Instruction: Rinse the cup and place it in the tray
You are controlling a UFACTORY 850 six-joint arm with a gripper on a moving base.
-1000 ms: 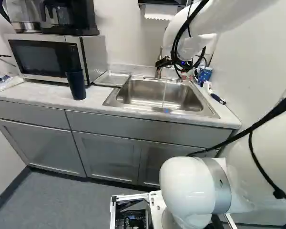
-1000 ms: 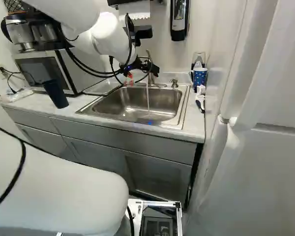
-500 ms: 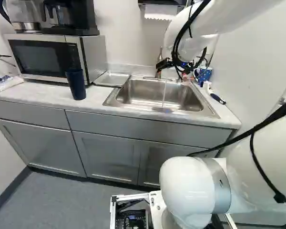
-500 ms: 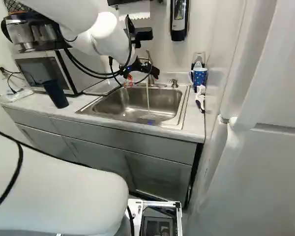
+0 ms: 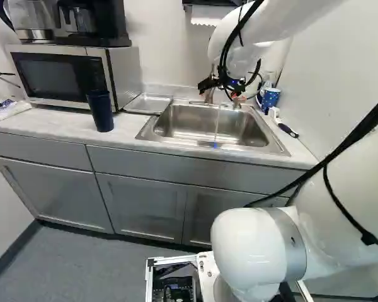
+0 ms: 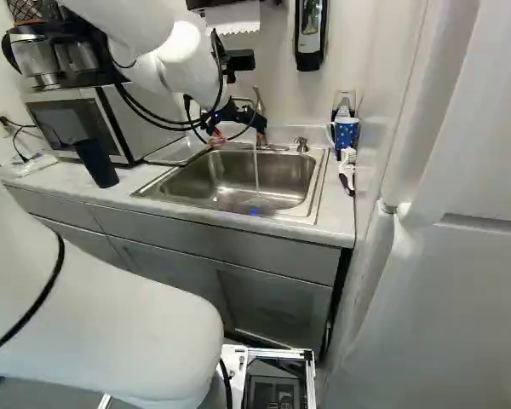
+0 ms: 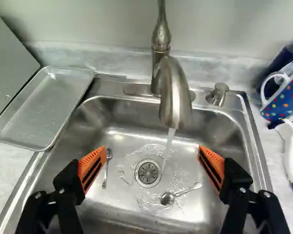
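I've got my gripper (image 6: 239, 138) wide open over the sink (image 7: 258, 158), where water runs from the faucet (image 7: 176, 97). The dark blue cup (image 5: 101, 112) stands on the counter by the microwave (image 5: 57, 77), near the tray (image 7: 39, 112)

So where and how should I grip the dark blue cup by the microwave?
I'd grip mid-wall, coming level from the front edge of the counter: the cup stands upright, tall, showing no handle, with the microwave close behind.
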